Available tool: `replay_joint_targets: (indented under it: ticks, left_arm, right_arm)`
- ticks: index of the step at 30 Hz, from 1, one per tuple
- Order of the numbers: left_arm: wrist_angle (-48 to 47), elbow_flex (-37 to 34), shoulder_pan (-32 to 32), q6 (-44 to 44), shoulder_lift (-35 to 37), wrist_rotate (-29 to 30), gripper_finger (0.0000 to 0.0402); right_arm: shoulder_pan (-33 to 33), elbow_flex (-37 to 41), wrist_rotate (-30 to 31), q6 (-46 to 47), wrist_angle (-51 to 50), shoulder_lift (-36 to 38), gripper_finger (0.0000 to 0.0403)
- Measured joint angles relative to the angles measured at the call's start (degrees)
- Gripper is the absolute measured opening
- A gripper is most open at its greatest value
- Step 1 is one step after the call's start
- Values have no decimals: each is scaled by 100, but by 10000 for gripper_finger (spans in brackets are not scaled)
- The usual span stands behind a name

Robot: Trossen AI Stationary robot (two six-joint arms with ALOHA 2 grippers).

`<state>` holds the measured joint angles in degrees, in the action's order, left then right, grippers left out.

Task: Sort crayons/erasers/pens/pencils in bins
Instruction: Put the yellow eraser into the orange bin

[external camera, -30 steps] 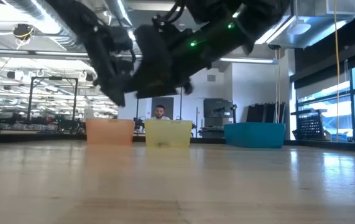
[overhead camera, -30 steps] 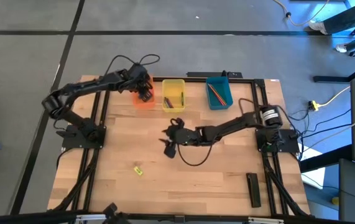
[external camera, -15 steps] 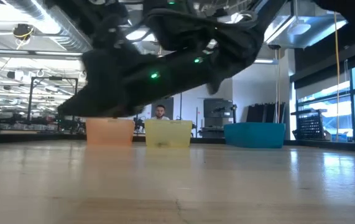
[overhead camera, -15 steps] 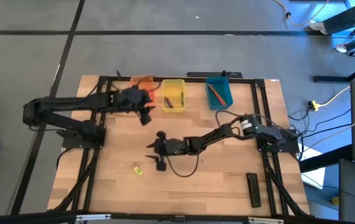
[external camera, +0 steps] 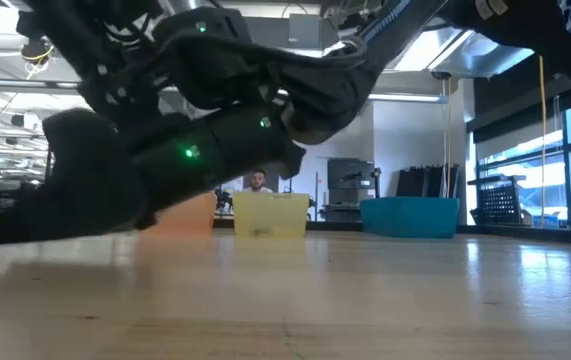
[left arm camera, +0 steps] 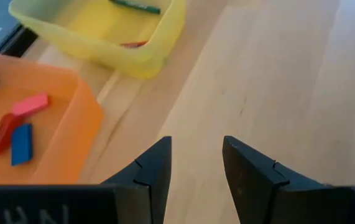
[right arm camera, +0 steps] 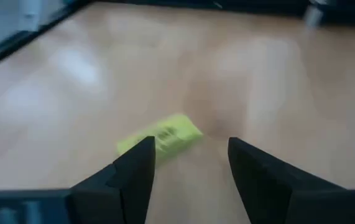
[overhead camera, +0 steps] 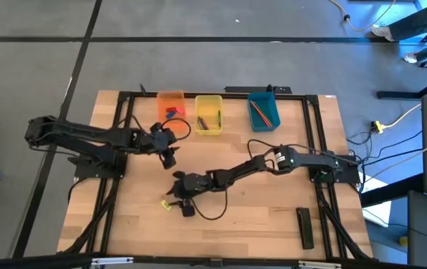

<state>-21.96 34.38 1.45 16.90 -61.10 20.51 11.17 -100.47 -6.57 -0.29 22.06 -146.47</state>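
Left arm reaches in from the counter's (overhead camera: 273,224) left edge, left gripper (overhead camera: 167,153) over bare wood just in front of the orange bin (overhead camera: 171,109), jaws parted, nothing between them; its wrist view shows both dark fingers (left arm camera: 155,171) apart over plain wood. Orange bin sits leftmost in the back row and holds erasers: a red one (left arm camera: 2,132), a pink one (left arm camera: 30,104) and a blue one (left arm camera: 20,144), lying close together on the bin floor. Yellow eraser (overhead camera: 166,204) lies alone on the wood toward the front, left of centre, well apart from all bins. Right gripper (overhead camera: 177,202) is just beside it, arm stretched long across the counter from the right side, jaws wide apart, empty; in the right wrist view the yellow eraser (right arm camera: 160,137) lies just ahead of the fingers (right arm camera: 133,168), not between them, contact cannot be told. Yellow bin (overhead camera: 208,113) stands next to the orange one, crayons inside: a dark green stick (left arm camera: 135,6) and a reddish one (left arm camera: 133,44) show. Teal-blue bin (overhead camera: 262,110) further right, apart from the yellow one, with orange and reddish pencils (overhead camera: 259,111) lying along it. Long black flat bar (overhead camera: 304,226) lies near the front right corner. Low view: dark arm (external camera: 165,150) fills the left, a person (external camera: 257,182) far behind the yellow bin.
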Motion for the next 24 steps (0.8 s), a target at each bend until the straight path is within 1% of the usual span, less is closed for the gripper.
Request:
replay_joint_targets:
  ticks: [4,8,13,16,21,24]
  left_arm:
    - [36,-36,-82,108,0,153,135]
    - [254,-38,-113,102,0,152,135]
    - [319,-38,-113,103,0,154,135]
    - [319,-38,-113,180,0,152,135]
    - [321,-38,-113,253,0,152,135]
    - [337,-38,-113,257,0,152,135]
  right_arm:
    - [32,-152,-238,-603,-13,-6,207]
    - [68,-523,-575,-1117,-174,-12,207]
    - [173,-810,-462,-2231,-1208,-4,207]
    - [213,-822,-467,-2711,-1560,-4,207]
    - [222,-822,-79,-3156,-1638,-7,207]
    - [200,-822,-16,-3199,-1640,-7,206]
